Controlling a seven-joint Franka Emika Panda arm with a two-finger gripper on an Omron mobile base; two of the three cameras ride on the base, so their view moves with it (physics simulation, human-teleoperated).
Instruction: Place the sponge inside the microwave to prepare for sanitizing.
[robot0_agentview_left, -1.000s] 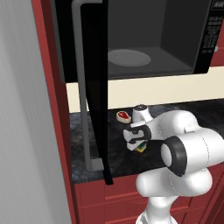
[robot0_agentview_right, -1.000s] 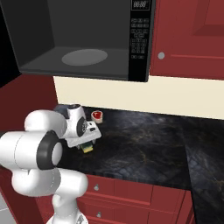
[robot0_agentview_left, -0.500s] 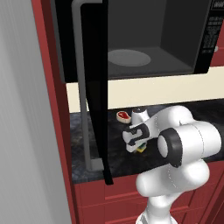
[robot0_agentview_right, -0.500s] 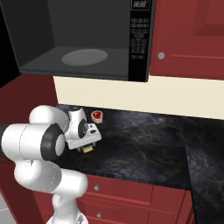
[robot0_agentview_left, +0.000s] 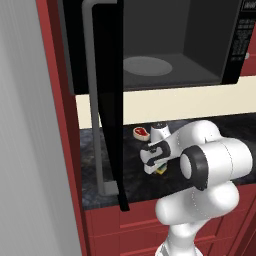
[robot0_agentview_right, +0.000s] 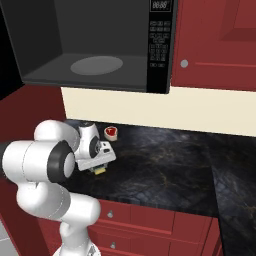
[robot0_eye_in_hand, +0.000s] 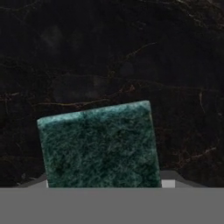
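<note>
Jaws first: we cannot tell from these views whether they stand apart or have already met the sides of the small rectangular sponge with yellow body and dark green scouring top (robot0_eye_in_hand: 99, 146), since the gripper (robot0_agentview_left: 156, 167) is lowered right over it and its own white housing hides the tips. We read this as the grasping step, with the sponge lying on the black, faintly veined stone bench (robot0_agentview_right: 165, 165) directly beneath the hand; in the hand view its green face lies close under the camera, slightly skewed. From the two base views only a sliver of yellow shows under the gripper. We judge that the next move calls for a firm grip on the sponge, a lift clear of the bench, and a rise up and forward into the large black microwave (robot0_agentview_right: 100, 45) mounted above, whose door (robot0_agentview_left: 107, 100) with its long grey vertical handle (robot0_agentview_left: 94, 95) is swung open at the left. The dark grey cavity and its round glass turntable (robot0_agentview_right: 96, 65) look free to receive it. A small red-and-white steak-shaped piece (robot0_agentview_left: 141, 132) lies near the cream backsplash, just behind the hand and apart from the sponge. Red cabinets (robot0_agentview_right: 220, 40) flank the microwave and run below the bench.
</note>
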